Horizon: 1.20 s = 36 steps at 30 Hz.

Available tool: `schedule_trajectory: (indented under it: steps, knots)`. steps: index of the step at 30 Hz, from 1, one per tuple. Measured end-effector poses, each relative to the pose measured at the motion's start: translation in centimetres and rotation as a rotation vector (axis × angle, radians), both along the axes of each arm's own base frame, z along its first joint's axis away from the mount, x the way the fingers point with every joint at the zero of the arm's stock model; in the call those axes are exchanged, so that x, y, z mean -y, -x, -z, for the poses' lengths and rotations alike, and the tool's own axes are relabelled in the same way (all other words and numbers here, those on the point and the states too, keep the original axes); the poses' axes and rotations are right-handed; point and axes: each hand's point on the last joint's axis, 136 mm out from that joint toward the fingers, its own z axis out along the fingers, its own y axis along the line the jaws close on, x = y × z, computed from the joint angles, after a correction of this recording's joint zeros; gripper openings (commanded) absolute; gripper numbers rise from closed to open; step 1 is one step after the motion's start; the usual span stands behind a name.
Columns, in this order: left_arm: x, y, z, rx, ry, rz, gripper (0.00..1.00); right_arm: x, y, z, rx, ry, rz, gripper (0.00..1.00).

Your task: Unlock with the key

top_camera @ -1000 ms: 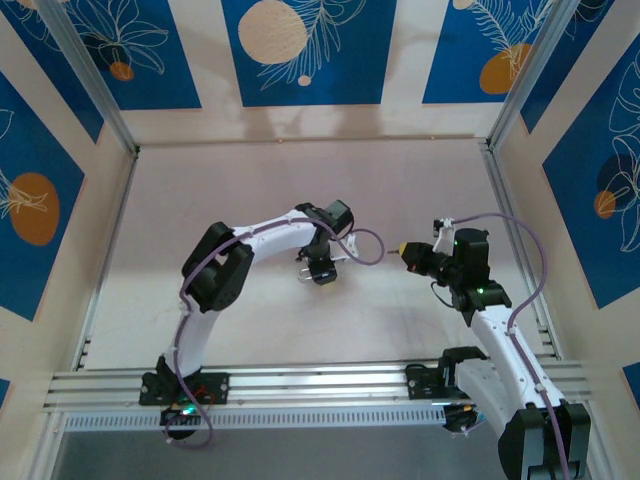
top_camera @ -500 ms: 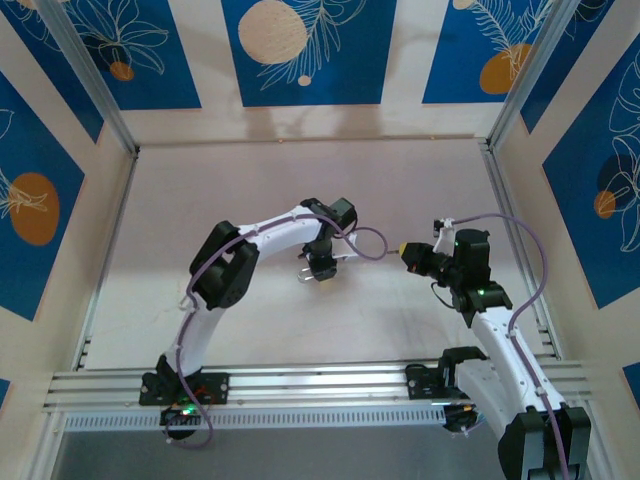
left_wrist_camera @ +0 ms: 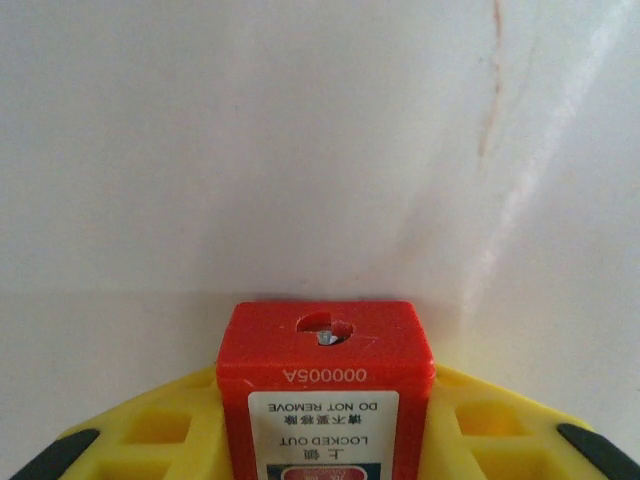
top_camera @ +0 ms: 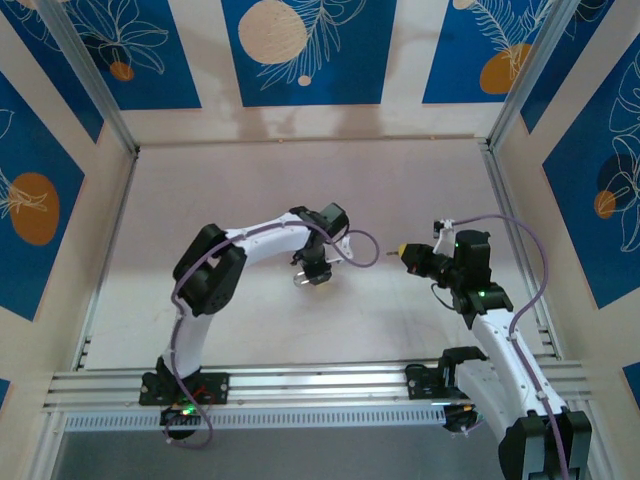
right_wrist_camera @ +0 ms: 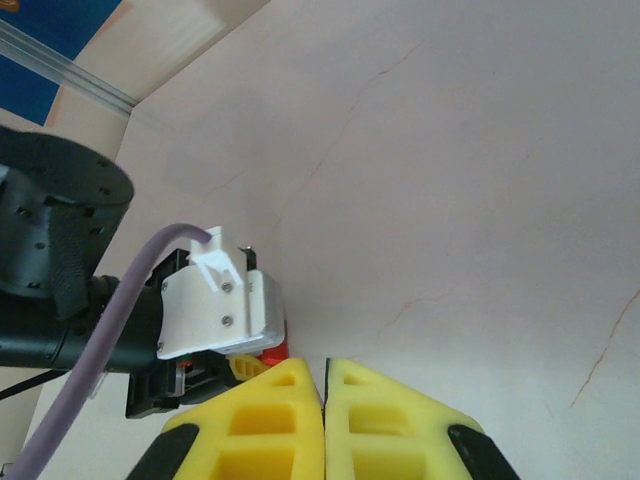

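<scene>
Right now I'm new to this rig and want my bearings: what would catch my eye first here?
The red padlock stands out most: in the left wrist view it sits clamped between the left arm's yellow fingers, keyhole showing on its outer end, LOCKED OUT label upside down. In the right wrist view the right arm's yellow fingers are pressed together. Bold blue leaf-patterned panels line the walls in the top view.
</scene>
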Motion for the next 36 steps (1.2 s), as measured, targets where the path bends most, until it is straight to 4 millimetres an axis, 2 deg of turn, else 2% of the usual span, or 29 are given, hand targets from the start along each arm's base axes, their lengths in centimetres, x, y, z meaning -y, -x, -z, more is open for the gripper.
schedule_trajectory:
  steps: [4,8,12,17,22,28,36]
  knots:
    - [0.3,0.3,-2.3,0.078,0.116,-0.015,0.23,-0.5,0.3,-0.1,-0.007,-0.014,-0.009,0.00]
    - [1.6,0.4,-6.8,0.220,0.302,-0.006,0.19,-1.2,0.6,-0.1,-0.022,-0.032,-0.029,0.00]
    - [3.2,2.4,-10.2,0.354,0.451,0.055,0.17,-2.3,1.1,-0.2,-0.035,-0.050,-0.059,0.00]
    - [4.2,4.2,-11.4,0.455,0.513,0.105,0.12,-3.7,1.5,-0.8,-0.031,-0.057,-0.099,0.00]
    - [4.6,4.1,-12.4,0.538,0.528,0.112,0.12,-4.6,1.4,-1.2,-0.033,-0.045,-0.124,0.00]
    - [5.2,3.7,-14.6,0.631,0.565,0.122,0.18,-5.2,1.2,-2.1,-0.014,-0.041,-0.137,0.00]
    - [5.0,3.4,-14.3,0.668,0.538,0.147,0.19,-5.7,0.8,-1.3,-0.041,-0.028,-0.146,0.00]
